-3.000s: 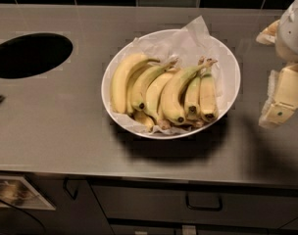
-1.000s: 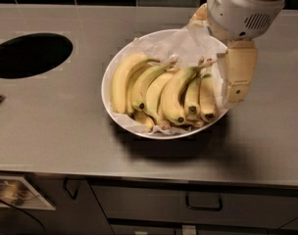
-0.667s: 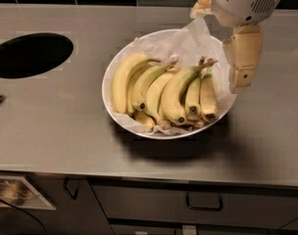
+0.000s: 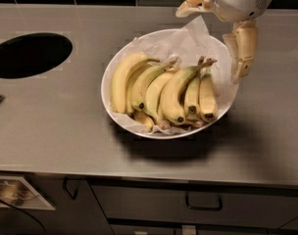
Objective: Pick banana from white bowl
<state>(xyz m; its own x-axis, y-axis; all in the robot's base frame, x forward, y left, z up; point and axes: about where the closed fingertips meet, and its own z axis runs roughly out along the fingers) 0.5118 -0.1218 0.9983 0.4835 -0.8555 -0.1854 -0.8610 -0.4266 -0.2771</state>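
Observation:
The white bowl (image 4: 108, 100) stands mid-counter, lined with crinkled white paper, and holds several bananas side by side. The banana (image 4: 174, 95) is the long, strongly curved one right of centre, with its greenish stem pointing up-right and a black dot at its near tip. Two short stubby bananas (image 4: 200, 98) lie to its right, and a broad pale one (image 4: 120, 80) lies at the far left. My gripper (image 4: 208, 46) hangs above the bowl's far right rim. It is open and empty, with one finger (image 4: 243, 48) pointing down beside the rim and the other (image 4: 190, 6) reaching left.
A dark round hole (image 4: 29, 55) is cut in the steel counter (image 4: 56, 126) at the left. A black tiled wall runs along the back. Drawers with handles (image 4: 204, 202) sit below the counter's front edge.
The gripper came in from the right of the bowl to above its right side. Over the last second it shifted slightly up. The bananas have not moved.

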